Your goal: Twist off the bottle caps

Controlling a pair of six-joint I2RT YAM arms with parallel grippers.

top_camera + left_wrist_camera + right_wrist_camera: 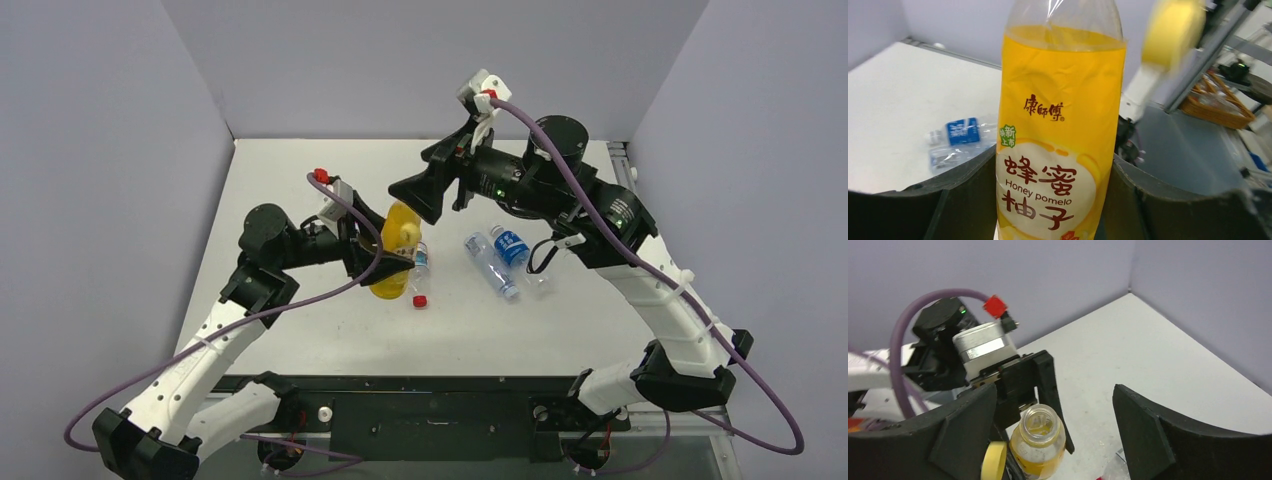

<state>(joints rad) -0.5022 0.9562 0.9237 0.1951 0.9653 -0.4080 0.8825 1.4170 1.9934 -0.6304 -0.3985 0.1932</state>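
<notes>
Yellow cap (994,460) is sitting off the juice bottle (1060,125), just beside one right-gripper finger | left gripper (1055,175) is clamping the open-mouthed bottle's body | right gripper (1054,390) is gaping wide over it, gripping nothing | red cap (420,301) is still on the clear bottle lying on table (300,330)

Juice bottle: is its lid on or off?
Off. In the right wrist view the juice bottle has an open mouth, and the yellow cap is beside it.
</notes>
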